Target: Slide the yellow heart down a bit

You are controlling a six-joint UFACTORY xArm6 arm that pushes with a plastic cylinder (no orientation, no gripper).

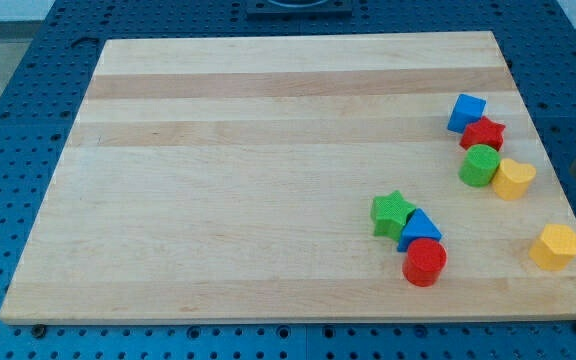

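A pale wooden board [268,170] lies on a blue perforated table [28,100]. Eight small blocks rest on the board, all in its right half. Far right, a blue cube [466,112] touches a red star [483,133]; just nearer sit a green cylinder [479,165] and a yellow heart [513,179], side by side. Nearer still, a green star [393,213], blue triangle [419,229] and red cylinder [425,262] cluster together. A yellow hexagon [554,246] sits alone near the right edge.
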